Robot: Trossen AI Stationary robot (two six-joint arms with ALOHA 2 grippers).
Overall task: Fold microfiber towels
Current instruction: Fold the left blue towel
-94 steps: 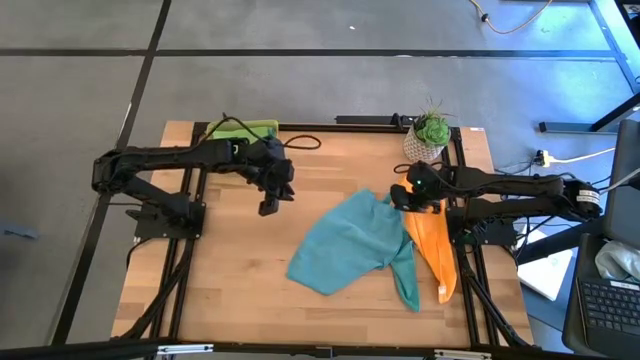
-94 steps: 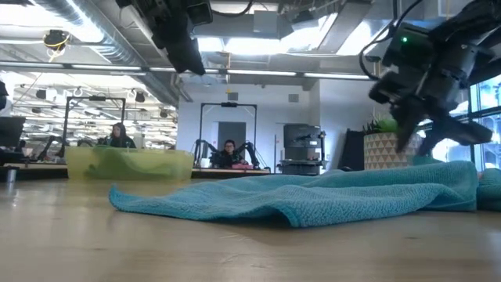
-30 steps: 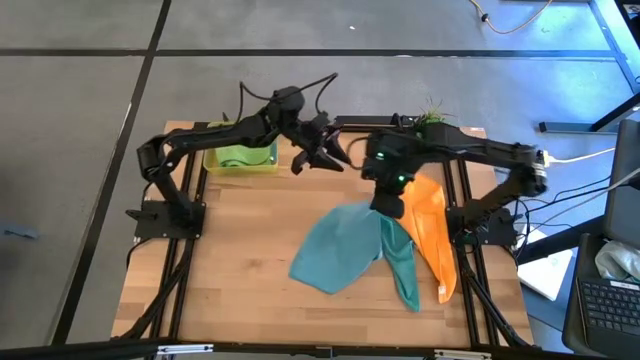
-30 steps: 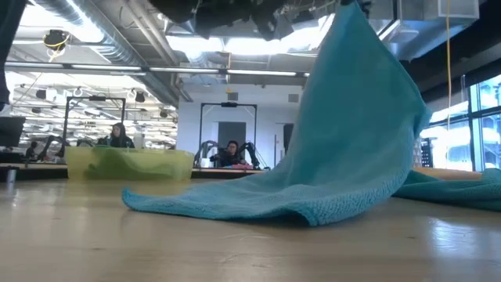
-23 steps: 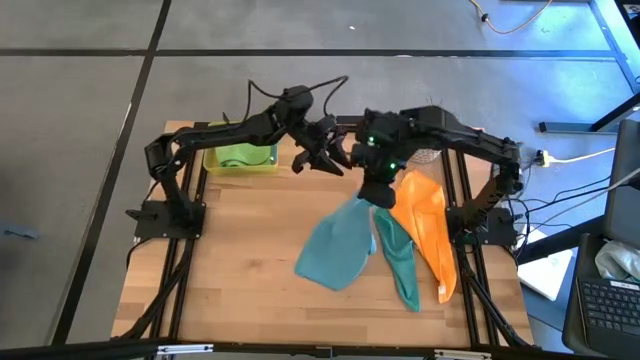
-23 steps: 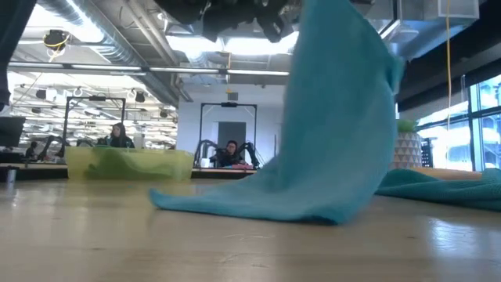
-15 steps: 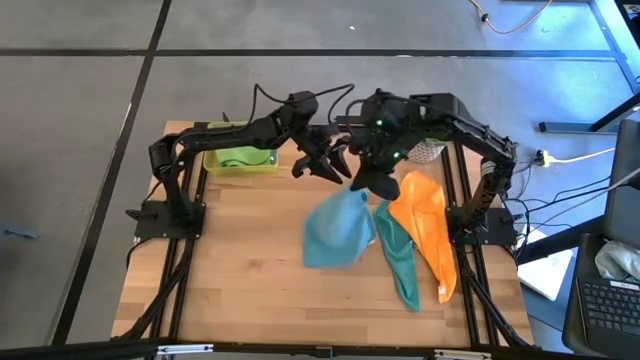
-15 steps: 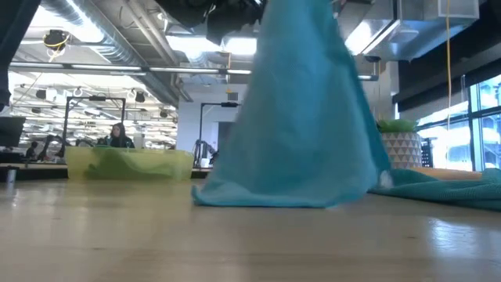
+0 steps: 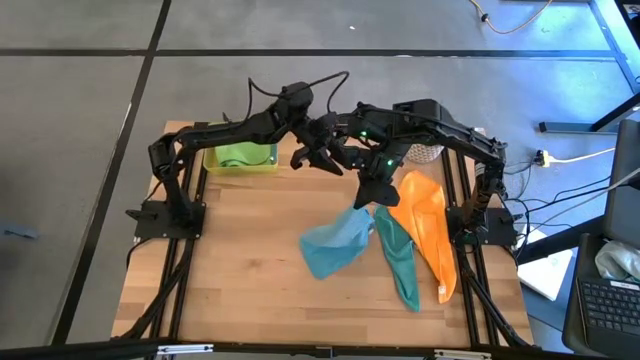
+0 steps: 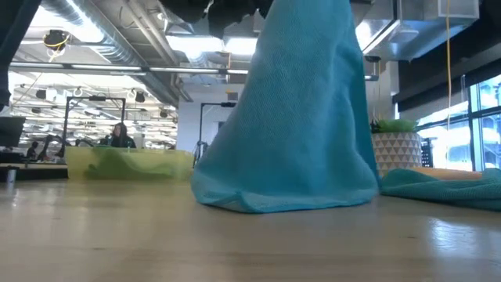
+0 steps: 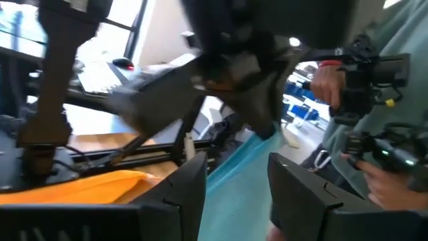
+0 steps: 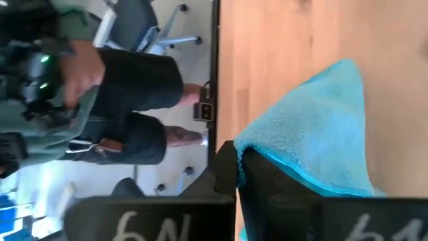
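A light blue microfiber towel (image 9: 335, 243) hangs from my right gripper (image 9: 366, 198), which is shut on it above the table's middle. The towel's lower end (image 10: 274, 200) is bunched on the wood. My left gripper (image 9: 322, 160) is open and held level just beside the right gripper, toward the far left. In the left wrist view the hanging cloth (image 11: 234, 175) shows beyond the gap between its fingers. I cannot tell whether they touch it. A teal towel (image 9: 400, 262) and an orange towel (image 9: 430, 235) lie crumpled to the right. My right gripper pinches the light blue towel's top corner (image 12: 249, 148) between its two shut fingers. The fingers slant down at it from above. The towel hangs below them in loose folds, its lower end resting on the table.
A yellow-green tray (image 9: 240, 157) stands at the far left. A potted plant (image 10: 395, 153) stands at the far right, partly behind the right arm. A person (image 12: 127, 80) stands beyond the table's edge. Bare wood lies along the near and left sides.
My right gripper has risen, carrying the light blue towel's corner up and slightly toward the table's left. The towel, spread low over the table a second ago, now hangs steeply. Only its gathered lower end stays on the wood.
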